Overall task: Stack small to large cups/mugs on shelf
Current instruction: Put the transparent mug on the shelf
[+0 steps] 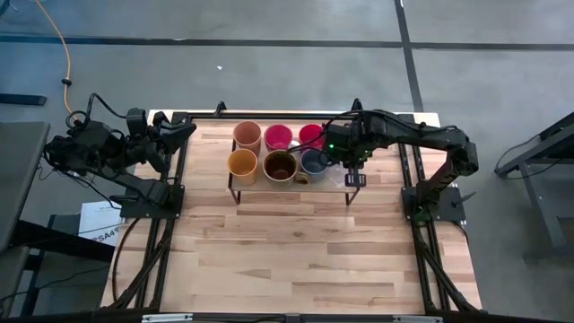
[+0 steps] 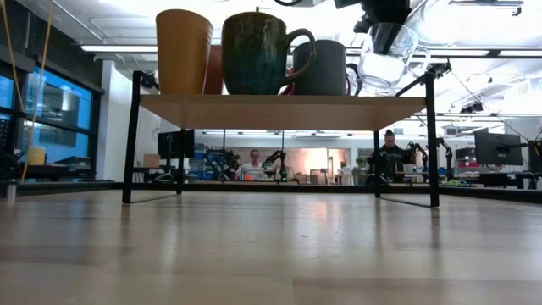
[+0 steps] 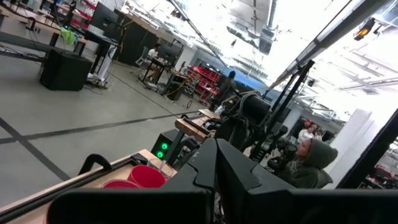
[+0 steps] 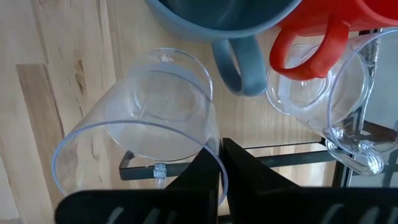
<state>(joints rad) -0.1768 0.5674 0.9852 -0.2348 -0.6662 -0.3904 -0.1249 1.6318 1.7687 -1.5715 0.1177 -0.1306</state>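
We have the right gripper clamped on a clear glass cup's rim, above the shelf's right end beside the grey-blue mug. Next, probably: lower it upright, release. Left gripper closed, parked at the table's left edge.

Light wooden plank tabletop is carrying a low black-framed rack with a pale plank top, sitting toward 12 o'clock. On the rack: peach tumbler at 10 o'clock, pink cup at 12, red cup at 1; orange-yellow cup at 8, dark-brown mug at 6, grey-blue mug at 4.
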